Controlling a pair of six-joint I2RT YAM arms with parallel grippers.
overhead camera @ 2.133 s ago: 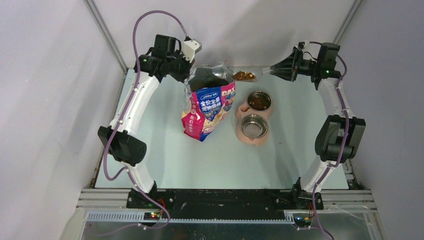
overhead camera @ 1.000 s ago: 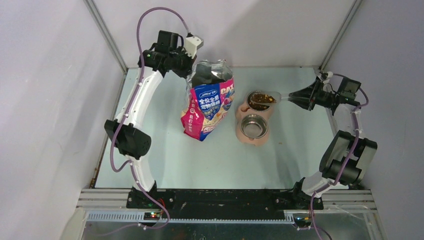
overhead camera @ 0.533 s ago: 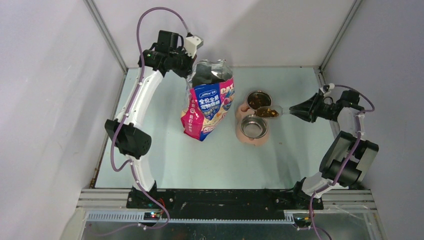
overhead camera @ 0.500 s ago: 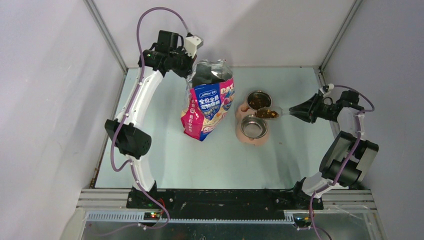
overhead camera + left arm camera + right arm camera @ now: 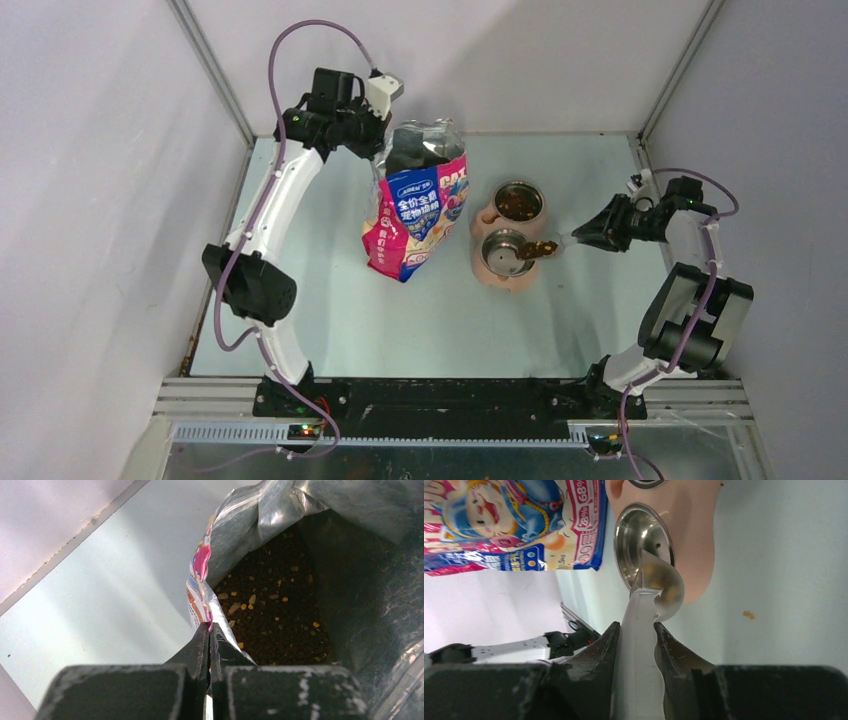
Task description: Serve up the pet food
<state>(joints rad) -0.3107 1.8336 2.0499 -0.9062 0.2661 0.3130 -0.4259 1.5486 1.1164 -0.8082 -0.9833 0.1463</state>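
Surface: pale blue-green surface [image 5: 330, 300], with grey walls [image 5: 520, 60] closing it in on three sides.
Left jaws: clenched, the tips pinching the upper edge of the bag [image 5: 209, 575] between them.
Bag: glossy pink and blue with a silver lining; it stood upright with its mouth open, its hollow spreading ahead and to the right of the left jaws.
Pet food: small dark brown pellets [image 5: 272, 627], with a few paler ones, lay heaped inside the bag just beyond the left jaws. More lay in the scoop in front of the right jaws and in the far bowl.
Right jaws: part-way closed, grasping the flat handle of the clear plastic scoop [image 5: 659, 587], one finger on each side of it.
Scoop: it reached straight out from the right jaws, with its cup at the rim of the near bowl [image 5: 636, 535] and brown pellets showing in it in the top view.
Stand: a pink feeder [image 5: 488, 222] held two steel bowls, directly ahead of the right jaws.
Far bowl: this one [image 5: 517, 203] sat beyond the scoop's tip and held pellets.
Stray pellet: one piece [image 5: 749, 614] lay on the surface, to the right of the right jaws.
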